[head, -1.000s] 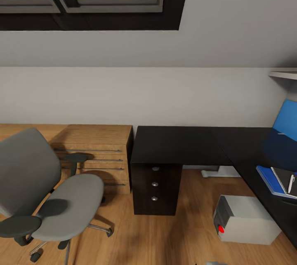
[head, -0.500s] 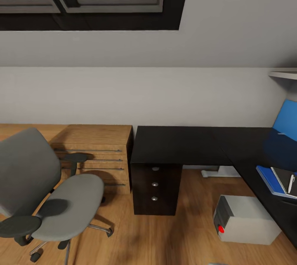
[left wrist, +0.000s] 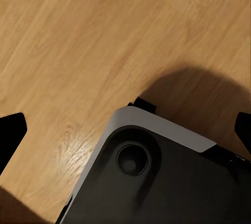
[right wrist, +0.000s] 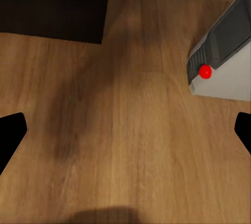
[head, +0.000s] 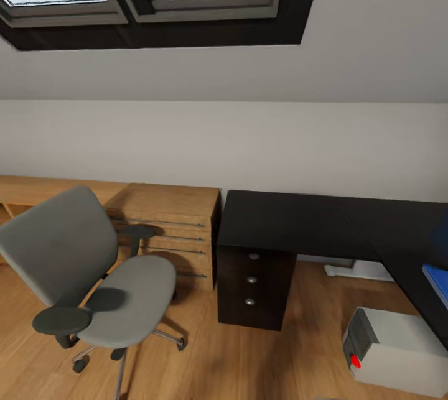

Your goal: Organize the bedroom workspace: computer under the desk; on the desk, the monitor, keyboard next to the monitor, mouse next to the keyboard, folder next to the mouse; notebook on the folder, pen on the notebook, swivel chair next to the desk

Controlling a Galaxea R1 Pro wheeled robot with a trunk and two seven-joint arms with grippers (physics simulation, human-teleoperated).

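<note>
Chair stands on the plank floor at my near left, well apart from the desk, its seat bare and turned toward me; judging from that, it is what remains to be brought over beside the desk. The desk runs from the drawer unit along the far wall and bends toward me at the right, where a sliver of the blue folder lies on its top at the picture's edge; what sits on it I cannot tell from here. The computer rests on the floor at near right, tucked by the desk's near arm, its red light facing me; my right wrist camera catches the same box. My left gripper hangs over the floor above a corner of my own base, fingers spread wide and holding nothing. My right gripper is likewise wide apart and empty over bare planks, both arms held low and clear, I judge, so that I can drive.
</note>
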